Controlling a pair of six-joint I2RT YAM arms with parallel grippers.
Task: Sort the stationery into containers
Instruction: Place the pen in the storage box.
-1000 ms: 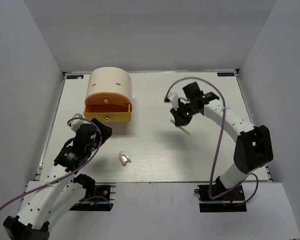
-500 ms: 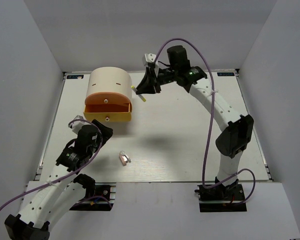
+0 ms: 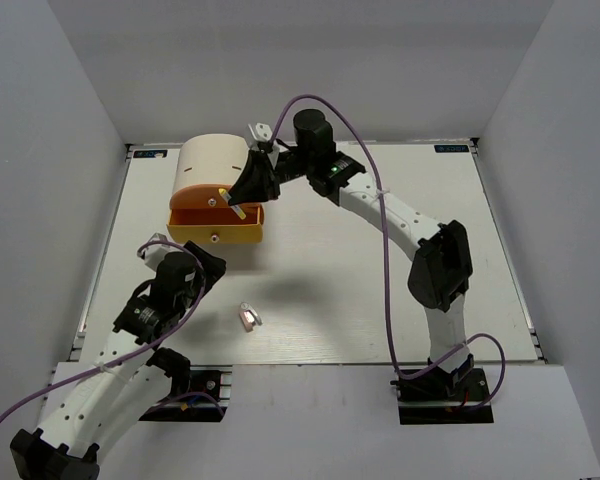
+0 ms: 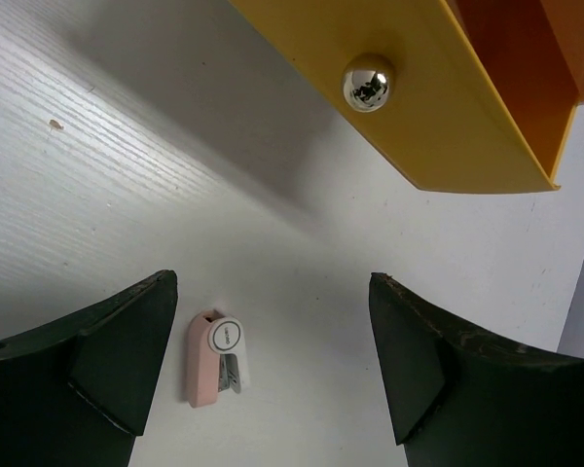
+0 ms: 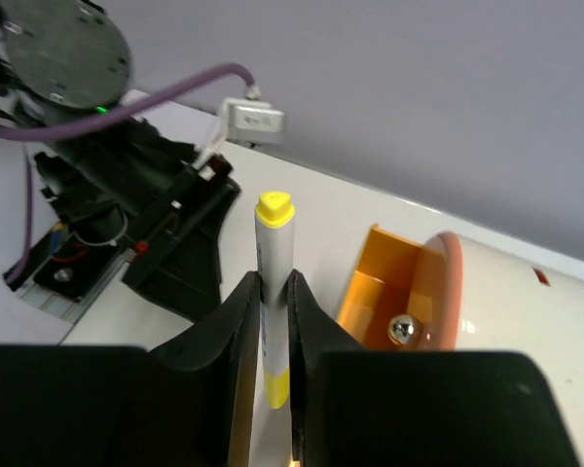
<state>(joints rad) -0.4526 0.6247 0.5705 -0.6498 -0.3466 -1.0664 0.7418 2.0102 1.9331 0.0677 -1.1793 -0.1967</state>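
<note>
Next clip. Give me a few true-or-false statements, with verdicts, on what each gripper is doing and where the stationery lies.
1. The right gripper is shut on a yellow and white stick. True.
2. The left gripper grips the pink clip. False: it is open, and the clip lies loose on the table.
3. Every drawer of the cream cabinet is closed. False: one drawer stands pulled out.
4. In the top view the stick overlaps the open drawer. True.
5. The pink clip lies inside the drawer. False: it is on the table, apart from the cabinet.
</note>
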